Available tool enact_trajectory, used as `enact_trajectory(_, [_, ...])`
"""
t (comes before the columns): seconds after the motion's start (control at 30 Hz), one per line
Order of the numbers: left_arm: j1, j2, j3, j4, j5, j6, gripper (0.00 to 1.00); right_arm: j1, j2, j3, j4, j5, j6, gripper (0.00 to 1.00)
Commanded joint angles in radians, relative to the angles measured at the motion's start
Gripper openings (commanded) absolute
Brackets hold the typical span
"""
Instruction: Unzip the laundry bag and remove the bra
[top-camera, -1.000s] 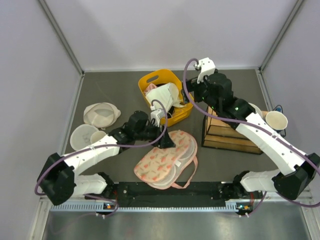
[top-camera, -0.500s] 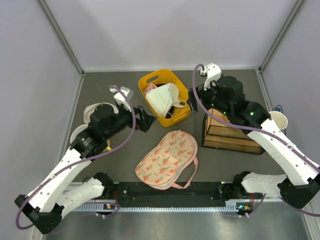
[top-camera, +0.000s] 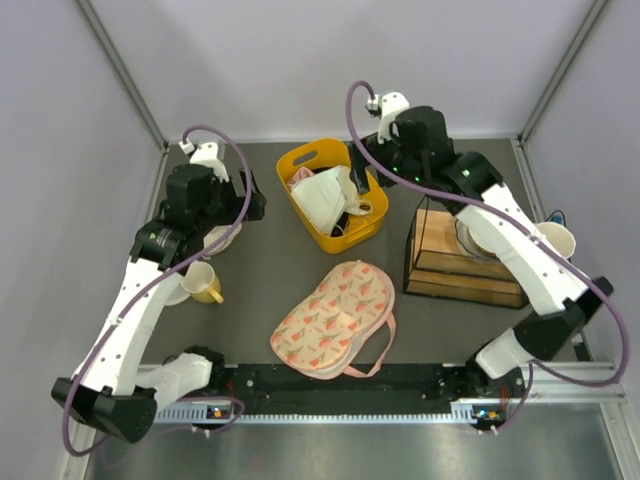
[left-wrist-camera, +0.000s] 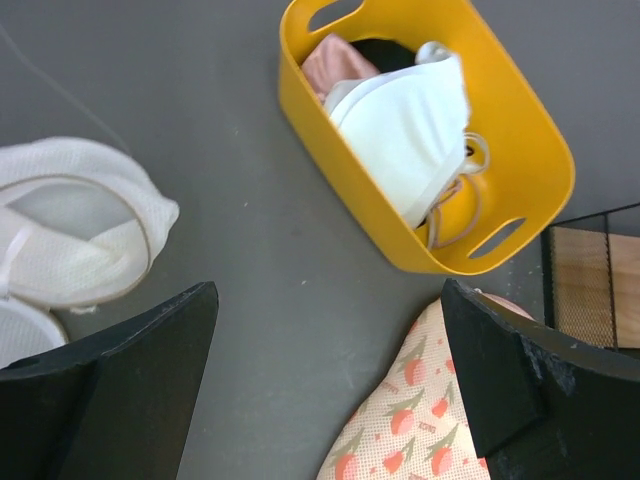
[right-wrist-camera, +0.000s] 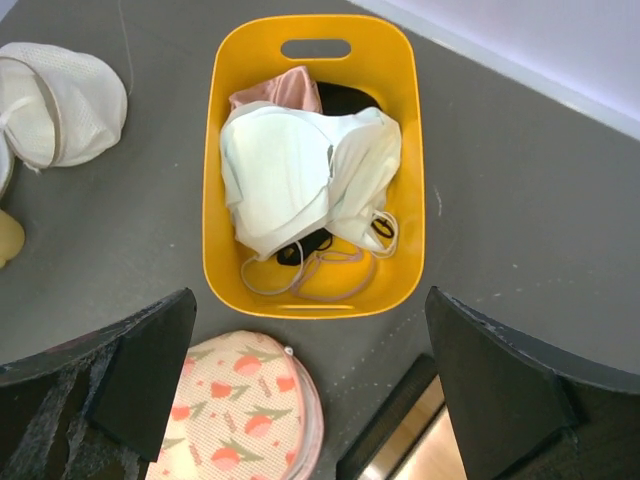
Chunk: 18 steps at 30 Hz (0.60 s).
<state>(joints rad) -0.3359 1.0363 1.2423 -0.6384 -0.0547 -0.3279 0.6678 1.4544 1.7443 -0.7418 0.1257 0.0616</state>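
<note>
The laundry bag (top-camera: 335, 318) lies flat on the counter (top-camera: 260, 260), close to the middle of the near edge. Its long axis runs on a diagonal from near-left to far-right. Whether its zip stands open I cannot tell. The bra (right-wrist-camera: 290, 175) is not in it. It rests on top of a pink garment (right-wrist-camera: 280, 90) and a black garment (right-wrist-camera: 345, 97) in the yellow basket (top-camera: 300, 158), which sits toward the middle of the far edge. By that, the task looks as good as done.

The right end effector (right-wrist-camera: 310, 295) hangs above the basket's right rim with its jaws spread wide and nothing between them, so it is the nearer one to the bra. The left end effector (left-wrist-camera: 328, 300) is just as wide open and empty. It is off to the basket's left, with white mesh pouches (left-wrist-camera: 70, 230) on its near-left side. From both, the laundry bag lies back toward the near edge, well apart.

A wooden crate (top-camera: 465, 265) stands toward the right edge and a yellow mug (top-camera: 205, 285) toward the left. No brand, label or readable writing shows; the bag carries only orange-red flower prints.
</note>
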Motion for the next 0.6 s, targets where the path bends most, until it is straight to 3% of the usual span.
enact_trajectory(0.0, [0.081, 0.051, 0.074, -0.05, 0.047, -0.04, 0.99, -0.033, 0.147, 0.193, -0.138, -0.031, 0.064, 0.99])
enact_trajectory(0.57, [0.129, 0.08, 0.077, -0.041, 0.105, -0.022, 0.99, -0.033, 0.13, 0.182, -0.151, 0.072, 0.049, 0.99])
